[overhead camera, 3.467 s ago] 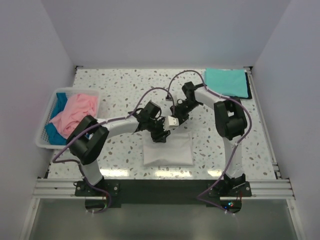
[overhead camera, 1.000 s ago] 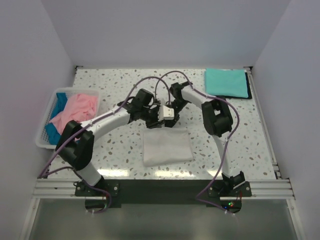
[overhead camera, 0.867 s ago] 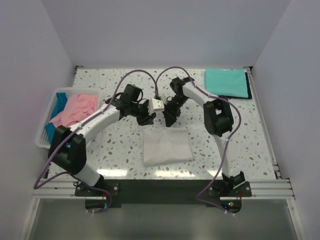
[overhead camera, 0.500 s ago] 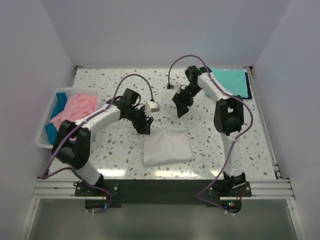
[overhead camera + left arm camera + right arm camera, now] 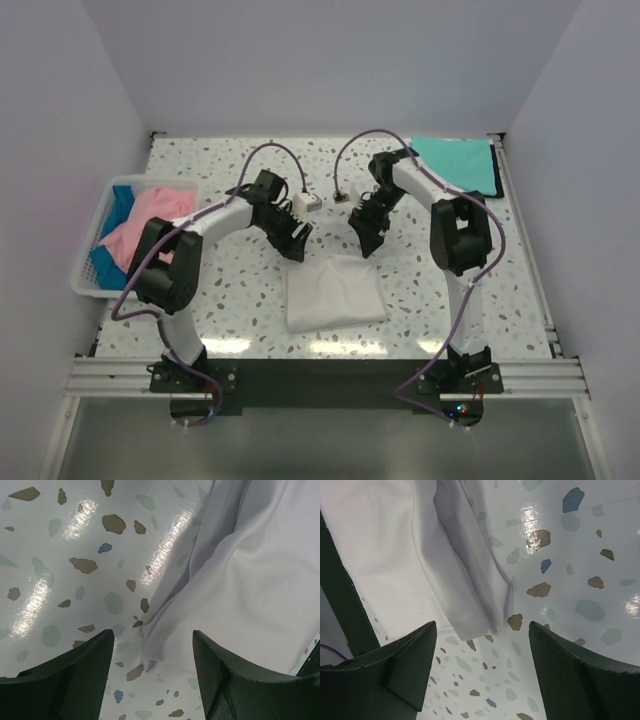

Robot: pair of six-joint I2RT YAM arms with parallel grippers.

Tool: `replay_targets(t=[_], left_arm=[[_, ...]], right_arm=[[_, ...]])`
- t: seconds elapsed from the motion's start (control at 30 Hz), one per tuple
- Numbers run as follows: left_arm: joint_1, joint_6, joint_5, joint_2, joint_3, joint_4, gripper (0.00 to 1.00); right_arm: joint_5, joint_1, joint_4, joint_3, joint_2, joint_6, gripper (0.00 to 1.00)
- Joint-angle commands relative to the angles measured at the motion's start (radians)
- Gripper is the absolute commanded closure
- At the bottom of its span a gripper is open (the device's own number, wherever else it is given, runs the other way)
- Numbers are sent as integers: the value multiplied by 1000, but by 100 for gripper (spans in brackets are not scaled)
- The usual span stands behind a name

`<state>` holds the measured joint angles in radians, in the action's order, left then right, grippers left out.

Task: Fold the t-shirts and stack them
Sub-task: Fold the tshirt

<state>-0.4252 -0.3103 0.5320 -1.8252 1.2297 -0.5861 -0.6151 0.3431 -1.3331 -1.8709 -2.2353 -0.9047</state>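
A folded white t-shirt (image 5: 334,290) lies on the speckled table in front of both arms. My left gripper (image 5: 296,246) hovers open over its far left corner, the cloth (image 5: 240,590) below and between the fingers (image 5: 75,675). Over the far right corner my right gripper (image 5: 369,243) stands open, the shirt's folded edge (image 5: 470,590) under it. Neither holds anything. A folded teal t-shirt (image 5: 455,165) lies at the back right, on a dark blue one. A pink t-shirt (image 5: 150,225) and a blue one (image 5: 118,205) sit in the basket.
The white lattice basket (image 5: 88,280) stands at the table's left edge. Purple cables loop above both arms. The table's side rail (image 5: 528,250) runs along the right.
Both grippers have opened and let go of the white shirt, which now lies flat. They swung back apart and now hover over its far corners.
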Motion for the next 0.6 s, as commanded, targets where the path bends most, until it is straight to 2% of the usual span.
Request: replay_targets(t=[0.0,0.1,0.23,0.47,0.57], left_arm=[[14,24,-15,-20,54,-17,31],[14,17,-3,-42,63,-44,32],[14,16,58,-63,63,-84,39],[16,45,65,-71,36,-106,44],[16,54,63,-66,34,-100,48]], right_arm=[[17,4,-124,36,62,-71,22],[21,5,-121,56,66,-92,25],[15,7,-136,62,68,-115,30],[11,23,-130,85,83,-125,30],[23,33,-97,108,97,-117,37]])
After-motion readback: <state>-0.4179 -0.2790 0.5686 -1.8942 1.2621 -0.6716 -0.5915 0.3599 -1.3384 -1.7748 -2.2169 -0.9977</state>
